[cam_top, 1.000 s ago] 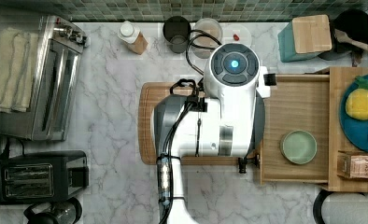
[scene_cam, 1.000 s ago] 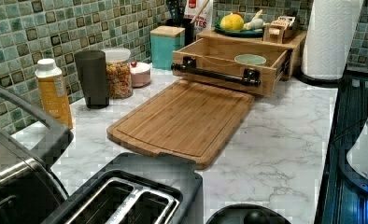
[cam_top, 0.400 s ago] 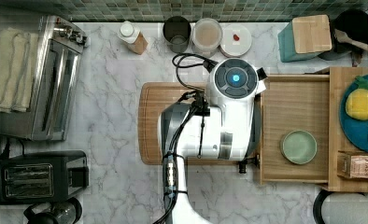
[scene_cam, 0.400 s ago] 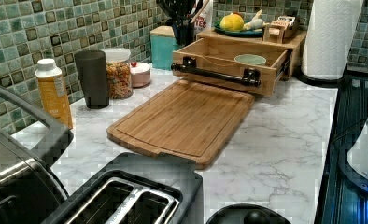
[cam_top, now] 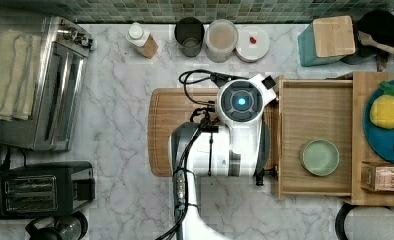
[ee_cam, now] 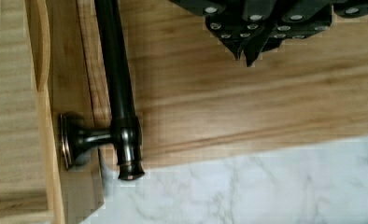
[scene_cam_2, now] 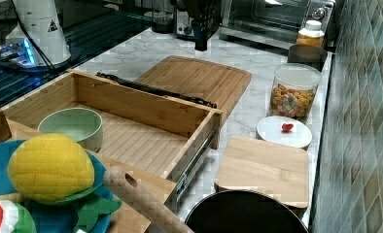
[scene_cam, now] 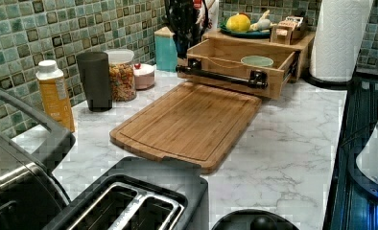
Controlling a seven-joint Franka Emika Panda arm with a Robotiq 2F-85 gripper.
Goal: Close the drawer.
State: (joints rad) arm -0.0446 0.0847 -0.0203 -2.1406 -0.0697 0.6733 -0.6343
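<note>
- Change over last sec: arm (cam_top: 241,101) wrist came down and turned above cutting board (cam_top: 165,130), staying just left of the drawer front.
- Left view: gripper (scene_cam: 184,21) has come into frame, dark shape hanging by teal box (scene_cam: 166,48), above far-left end of the handle. It wasn't there a sec ago.
- Drawer (cam_top: 315,107) hasn't budged: same pull-out as before, fully open, sticking out to the top view's left from under wooden stand (cam_top: 357,100). Front wall touches or overlaps board's right edge.
- Green bowl (cam_top: 319,157) sits inside, near corner by the stand.
- Wrist view: fingers pinched together, holding nothing. The gripper hangs over the bare board, apart from the black handle bar (ee_cam: 119,88), near one bar end and its bracket.
- Height above board: can't tell exactly; no contact w/ handle or front seen.
- Meaning: approach only, no push begun. Task prob. at start, drawer needs full travel back under stand.
- Shut fingers suit a push w/ fingertips or finger side against the front or handle, no grasp needed.
- Next, imo: drop to handle or front-wall level, then drive toward the stand, straight along the rails.
- Risk: pushing off-centre near bar end may rack the drawer on its slides; bowl could slide on a fast shove.
</note>
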